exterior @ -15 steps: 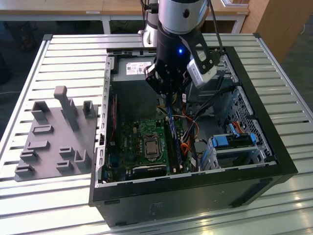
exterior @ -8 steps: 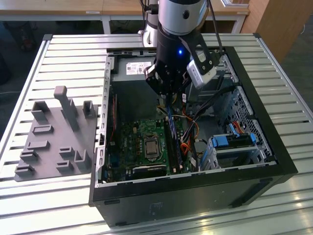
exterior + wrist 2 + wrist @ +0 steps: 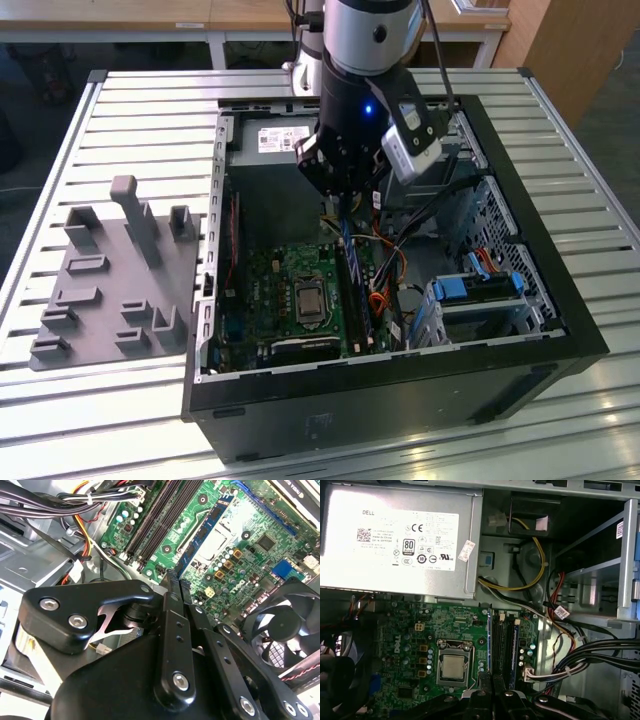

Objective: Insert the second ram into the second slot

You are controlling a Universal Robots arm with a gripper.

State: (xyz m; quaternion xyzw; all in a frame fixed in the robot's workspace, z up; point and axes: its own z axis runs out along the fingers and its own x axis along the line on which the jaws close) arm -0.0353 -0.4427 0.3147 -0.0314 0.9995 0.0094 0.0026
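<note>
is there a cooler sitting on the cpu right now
No, in the first wrist view the cpu lies bare in its socket on the motherboard, its metal lid uncovered.

We saw the computer case (image 3: 400,390) on the table (image 3: 130,100), a tray (image 3: 110,300) beside it at the exterior view's left. Inside, the motherboard (image 3: 290,290) lay under the gripper (image 3: 340,205), the drive cage (image 3: 480,300) at that view's right.

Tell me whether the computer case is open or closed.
Open. The computer case lies with its upper side uncovered, the motherboard and power supply exposed.
</note>
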